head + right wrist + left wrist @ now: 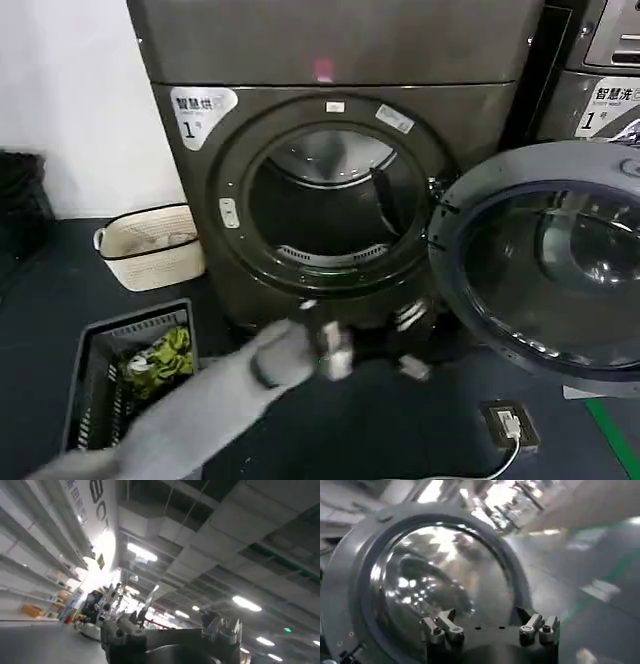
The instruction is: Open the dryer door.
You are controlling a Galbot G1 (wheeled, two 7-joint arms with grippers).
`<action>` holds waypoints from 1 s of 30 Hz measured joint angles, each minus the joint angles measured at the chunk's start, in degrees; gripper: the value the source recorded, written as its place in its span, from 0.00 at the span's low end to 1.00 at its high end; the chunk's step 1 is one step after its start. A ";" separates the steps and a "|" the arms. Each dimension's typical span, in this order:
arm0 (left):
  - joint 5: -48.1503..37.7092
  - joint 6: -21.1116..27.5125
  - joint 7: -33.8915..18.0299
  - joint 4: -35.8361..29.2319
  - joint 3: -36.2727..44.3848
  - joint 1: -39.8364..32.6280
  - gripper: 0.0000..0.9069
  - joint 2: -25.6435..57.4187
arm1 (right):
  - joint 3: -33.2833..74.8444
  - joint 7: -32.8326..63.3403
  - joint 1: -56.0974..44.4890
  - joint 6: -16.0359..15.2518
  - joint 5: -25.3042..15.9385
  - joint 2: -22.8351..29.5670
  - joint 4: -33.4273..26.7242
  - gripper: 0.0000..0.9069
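The bronze-grey dryer [330, 60] stands with its round drum opening [330, 200] uncovered. The dryer door [545, 265] is swung wide to the right, its dark grey inner face and tinted glass turned toward me. My left gripper [375, 360] hovers low in front of the dryer, below the opening and left of the door, blurred by motion. In the left wrist view the left gripper [487, 617] is open and holds nothing, facing the door's glass [420, 580]. My right gripper [167, 630] points up at the ceiling, open and holding nothing.
A second grey machine [600, 90] stands behind the open door at right. A cream basket [150, 245] sits left of the dryer. A grey crate [100, 390] with green cloth lies at the front left. A socket box [510, 425] with its cable lies on the dark floor.
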 joint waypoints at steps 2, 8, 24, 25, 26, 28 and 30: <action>1.37 -5.20 2.31 -2.11 -1.35 0.86 1.00 5.47 | -0.76 0.00 0.24 -0.02 -0.02 -0.41 -0.29 1.00; 8.63 -22.16 8.34 -5.94 -5.69 4.15 1.00 21.16 | -3.58 -0.06 1.23 -0.08 -0.27 -0.61 -0.09 1.00; 21.38 -27.70 27.48 -7.99 -30.02 15.35 1.00 50.77 | -7.68 -1.61 1.20 -1.50 11.29 -1.61 -0.13 1.00; 21.40 -27.70 28.89 -7.78 -30.32 15.33 1.00 51.51 | -7.78 -1.62 1.24 -1.46 11.61 -1.63 -0.28 1.00; 21.44 -27.70 30.16 -7.66 -30.50 15.27 1.00 52.03 | -7.97 -1.62 1.30 -1.47 12.20 -1.63 -0.48 1.00; 20.88 -27.69 31.23 -7.59 -30.73 15.43 1.00 52.88 | -8.27 -1.65 1.48 -0.92 12.21 -1.55 -0.92 1.00; 20.61 -27.69 31.93 -8.09 -30.89 15.60 1.00 53.50 | -8.52 -2.07 1.61 0.07 12.16 -1.38 -1.11 1.00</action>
